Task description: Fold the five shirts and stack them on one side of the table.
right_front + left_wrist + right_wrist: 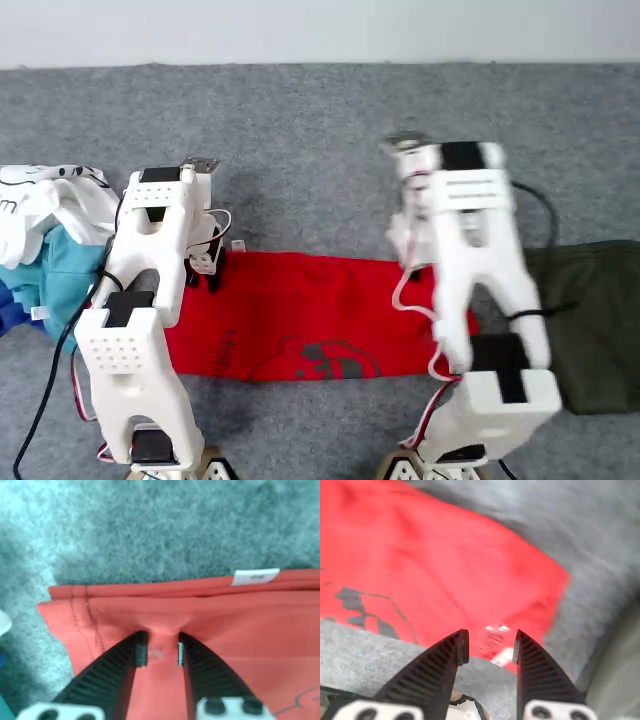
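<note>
A red shirt with a dark print lies folded as a long band across the middle of the grey table. My left gripper is at its far left corner, part open, its fingers resting on the red cloth and not yet closed on it. A white label sticks out of the shirt's far hem. My right gripper hangs open over the shirt's right end, above the cloth, with nothing between its fingers.
A loose pile of white, teal and blue shirts sits at the table's left edge. A dark green shirt lies at the right edge. Grey carpet-like table surface stretches behind the red shirt.
</note>
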Tool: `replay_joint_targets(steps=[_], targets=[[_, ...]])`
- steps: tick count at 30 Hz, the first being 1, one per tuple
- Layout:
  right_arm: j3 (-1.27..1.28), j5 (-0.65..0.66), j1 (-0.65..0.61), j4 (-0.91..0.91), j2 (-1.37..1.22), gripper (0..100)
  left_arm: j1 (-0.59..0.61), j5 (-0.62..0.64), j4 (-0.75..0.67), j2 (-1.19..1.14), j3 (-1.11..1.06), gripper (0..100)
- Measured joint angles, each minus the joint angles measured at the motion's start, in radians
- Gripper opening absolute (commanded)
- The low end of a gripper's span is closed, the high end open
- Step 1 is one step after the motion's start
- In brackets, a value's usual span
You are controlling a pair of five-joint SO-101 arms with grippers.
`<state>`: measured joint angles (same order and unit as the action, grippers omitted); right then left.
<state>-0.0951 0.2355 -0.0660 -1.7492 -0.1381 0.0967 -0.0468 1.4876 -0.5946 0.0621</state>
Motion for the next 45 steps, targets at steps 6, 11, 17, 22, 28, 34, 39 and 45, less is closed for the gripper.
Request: replay_joint_targets(steps=[6,11,17,22,28,34,39,45], targets=[[0.063,0.026,0.147,-0.002,0.054,15.8,0.012,-0.002,0.066,0.012,0.051,12],[0.123,0.066,0.153,-0.002,0.120,15.8,0.077,-0.002,0.222,0.144,0.143,12],[0.132,0.069,0.152,-0.002,0.169,15.8,0.147,-0.017,0.239,0.368,-0.035,12],[0.132,0.069,0.153,-0.002,0.176,15.8,0.153,-0.057,0.242,0.453,-0.301,12],[0.132,0.069,0.155,-0.002,0.176,15.8,0.153,-0.078,0.184,0.450,-0.364,12],[0.135,0.069,0.150,-0.002,0.176,15.8,0.160,-0.084,0.152,0.364,-0.364,12],[0.141,0.069,0.153,-0.002,0.176,15.8,0.190,-0.086,0.152,0.327,-0.302,12],[0.196,0.069,0.153,-0.002,0.176,15.8,0.242,-0.075,0.150,0.262,-0.258,11]])
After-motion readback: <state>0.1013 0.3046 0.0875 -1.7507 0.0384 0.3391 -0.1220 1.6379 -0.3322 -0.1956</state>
